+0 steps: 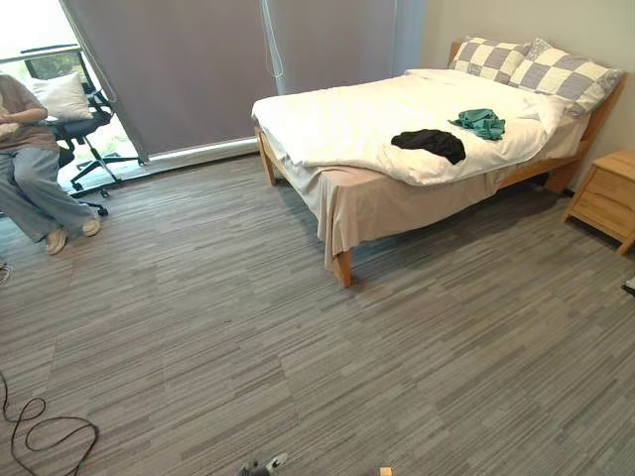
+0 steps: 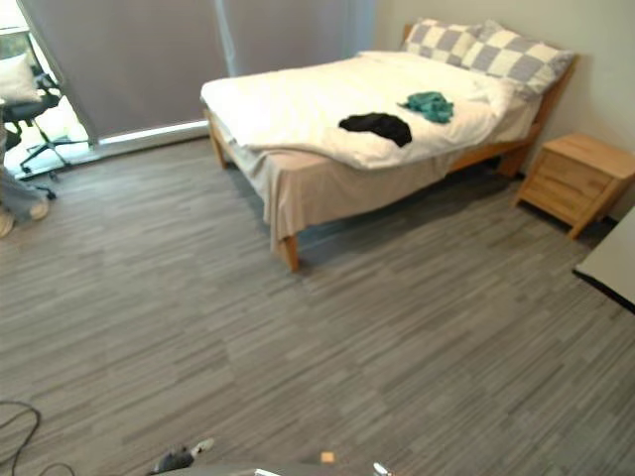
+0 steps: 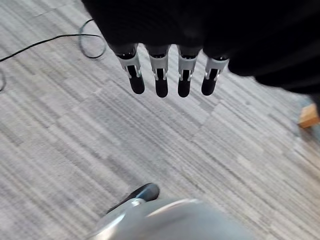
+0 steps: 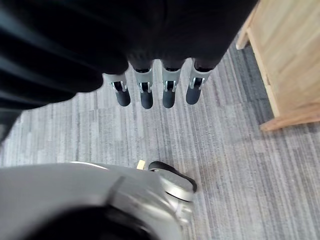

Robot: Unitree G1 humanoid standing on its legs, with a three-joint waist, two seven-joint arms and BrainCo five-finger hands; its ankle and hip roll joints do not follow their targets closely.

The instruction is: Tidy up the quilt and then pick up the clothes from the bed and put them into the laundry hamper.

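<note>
White quilt (image 1: 377,124) bears black garment (image 1: 430,143) and teal garment (image 1: 480,122).

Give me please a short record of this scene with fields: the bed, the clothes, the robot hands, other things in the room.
bed: wooden bed across the floor, far from the robot
quilt: white quilt spread over it, one edge hanging down the near side
clothes: black garment and teal garment, both on the quilt, apart
pillows: checked pillows at the headboard
left robot hand: open, holds nothing, above the floor
right robot hand: open, holds nothing, above the floor
other: wooden nightstand beside the bed; seated person near an office chair
</note>
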